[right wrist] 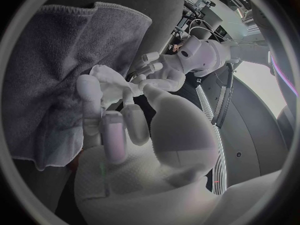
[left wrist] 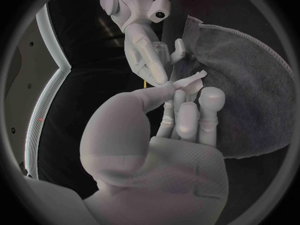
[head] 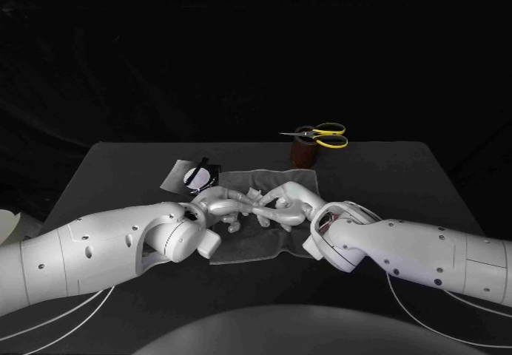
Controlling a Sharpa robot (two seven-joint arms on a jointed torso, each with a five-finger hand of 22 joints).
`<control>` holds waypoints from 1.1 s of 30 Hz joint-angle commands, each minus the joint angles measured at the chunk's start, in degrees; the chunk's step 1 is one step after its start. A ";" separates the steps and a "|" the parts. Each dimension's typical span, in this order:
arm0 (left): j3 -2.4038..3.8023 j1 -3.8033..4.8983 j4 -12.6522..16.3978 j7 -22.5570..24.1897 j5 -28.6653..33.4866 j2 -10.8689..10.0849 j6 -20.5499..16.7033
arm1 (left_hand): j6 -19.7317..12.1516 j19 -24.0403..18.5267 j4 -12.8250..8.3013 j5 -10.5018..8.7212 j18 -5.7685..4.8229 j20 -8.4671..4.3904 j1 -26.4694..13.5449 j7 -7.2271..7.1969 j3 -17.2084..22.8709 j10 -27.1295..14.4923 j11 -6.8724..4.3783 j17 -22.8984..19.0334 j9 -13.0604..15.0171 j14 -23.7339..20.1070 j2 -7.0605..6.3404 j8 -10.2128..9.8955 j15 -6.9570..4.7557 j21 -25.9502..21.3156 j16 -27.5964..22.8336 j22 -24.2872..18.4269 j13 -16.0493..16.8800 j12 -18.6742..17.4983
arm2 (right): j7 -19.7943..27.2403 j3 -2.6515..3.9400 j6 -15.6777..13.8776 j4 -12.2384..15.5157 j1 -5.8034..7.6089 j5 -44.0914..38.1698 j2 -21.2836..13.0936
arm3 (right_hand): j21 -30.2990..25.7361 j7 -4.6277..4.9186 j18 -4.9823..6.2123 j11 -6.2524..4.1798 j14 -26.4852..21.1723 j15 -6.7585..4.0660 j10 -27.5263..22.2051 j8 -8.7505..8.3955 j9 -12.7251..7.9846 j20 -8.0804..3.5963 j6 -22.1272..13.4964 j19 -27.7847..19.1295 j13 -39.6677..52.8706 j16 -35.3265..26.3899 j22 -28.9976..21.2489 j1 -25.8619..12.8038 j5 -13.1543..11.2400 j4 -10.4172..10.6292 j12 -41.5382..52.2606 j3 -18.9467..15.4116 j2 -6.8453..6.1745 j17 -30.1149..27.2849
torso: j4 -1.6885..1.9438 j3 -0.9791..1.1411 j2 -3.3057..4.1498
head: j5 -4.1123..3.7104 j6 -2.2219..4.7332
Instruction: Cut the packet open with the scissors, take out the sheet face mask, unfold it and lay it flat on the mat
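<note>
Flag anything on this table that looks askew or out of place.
Nothing is spilled or broken. The packet lies tilted at the far left corner of the mat, and the sheet face mask is a small bunched wad pinched between the left hand and right hand, not yet unfolded.

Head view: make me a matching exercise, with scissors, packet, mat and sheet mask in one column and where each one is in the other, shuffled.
1 scissors
2 packet
3 mat
4 sheet mask

A pinched between left hand and right hand
B on the brown stand, far side of the table
C spread under both hands
D beside the mat's far left corner

Pairs: 1-B, 2-D, 3-C, 4-A
</note>
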 commanded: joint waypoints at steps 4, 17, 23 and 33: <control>0.03 0.04 0.22 -0.03 -0.59 0.03 0.33 | 0.53 0.38 -0.03 0.17 -0.32 0.12 -0.14 0.05 0.42 0.12 -0.37 0.06 5.68 0.30 0.57 0.16 -0.08 0.28 0.32 0.09 0.07 0.25 | 2.20 0.05 -1.10 -0.58 0.04 1.81 0.39 | 1.12 -0.19 0.47 0.33 4.76 0.37 1.61 -0.46 -0.35 0.34 1.32 0.31 6.64 0.49 3.27 3.15 -0.47 -0.41 0.72 0.00 1.44 12.00 | -0.03 -0.01 0.03 | 0.09 0.00; 0.03 0.04 0.21 -0.51 -0.86 0.00 0.16 | 0.51 0.38 -0.07 0.17 -0.31 0.11 -0.17 0.04 0.52 0.11 -0.38 0.14 5.75 0.36 0.63 0.14 -0.09 0.30 0.35 0.11 0.10 0.26 | 2.89 0.06 -1.72 -0.55 0.04 1.68 0.64 | 3.98 -2.81 0.23 -1.91 5.25 -1.42 2.23 2.43 0.74 -0.99 6.94 1.29 7.44 1.06 3.99 10.76 -0.46 -5.46 2.13 4.47 5.05 13.17 | -0.01 0.05 0.03 | 0.07 0.00; 0.03 0.04 0.29 -0.64 -0.90 0.07 0.32 | 0.51 0.38 -0.07 0.17 -0.31 0.11 -0.17 0.04 0.52 0.11 -0.38 0.14 5.75 0.36 0.63 0.14 -0.09 0.30 0.35 0.11 0.10 0.26 | 2.35 0.06 -2.21 -0.47 0.03 0.67 0.68 | 5.52 -3.22 -0.02 -2.30 5.47 -1.84 2.53 4.03 1.67 -1.48 7.94 1.79 7.67 1.32 4.35 11.60 -0.45 -7.58 2.54 6.60 5.09 13.72 | -0.03 0.03 0.04 | -0.03 0.00; 0.03 0.04 0.49 -0.70 -0.84 0.28 0.71 | 0.50 0.42 -0.12 0.16 -0.32 0.09 -0.24 0.04 0.57 0.11 -0.38 0.22 5.83 0.42 0.62 0.12 -0.10 0.36 0.37 0.15 0.12 0.28 | 1.51 0.06 -5.93 -0.16 0.00 0.15 0.94 | 8.52 -4.05 -0.42 -3.06 5.98 -2.49 3.37 7.30 4.32 -2.12 8.73 2.79 8.74 1.94 4.94 10.01 -0.45 -9.60 4.30 9.44 4.32 15.06 | 0.02 0.04 0.02 | -0.18 0.00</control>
